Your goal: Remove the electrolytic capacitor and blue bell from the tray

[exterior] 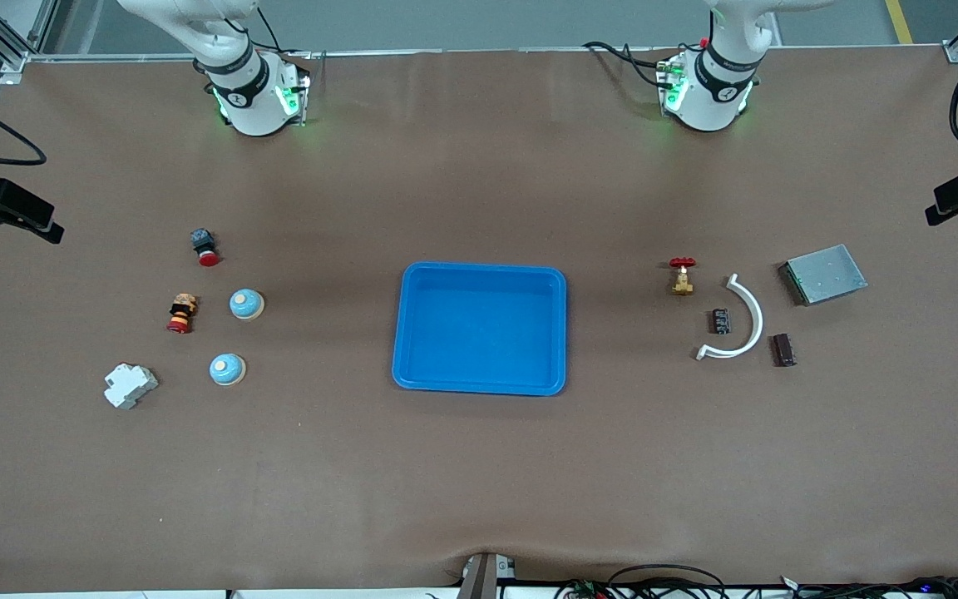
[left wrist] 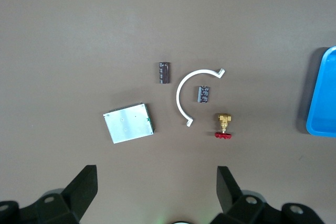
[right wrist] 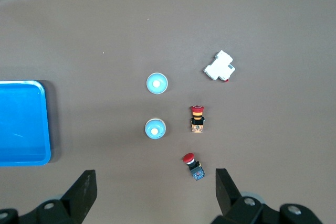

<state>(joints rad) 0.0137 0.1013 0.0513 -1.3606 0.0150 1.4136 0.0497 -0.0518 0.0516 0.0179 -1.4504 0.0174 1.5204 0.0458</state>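
Waiting: both hands (left wrist: 156, 192) (right wrist: 155, 195) spread | tray (exterior: 481, 384) central, empty

Two pale-blue dome bells (exterior: 246, 304) (exterior: 227, 369) sit upright toward the right arm's end of the blue tray (exterior: 481, 381), while two dark capacitors (exterior: 721, 321) (exterior: 783, 349) lie on their sides toward the left arm's end of it.

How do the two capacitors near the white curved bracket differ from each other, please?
The black capacitor lies inside the arc of the white curved bracket; the brown capacitor lies outside it, nearer the front camera. The black one looks shorter and carries pale markings; the brown one looks longer and dark brown, with pale markings too. Both are small dark cylinders lying on their sides toward the left arm's end of the table.
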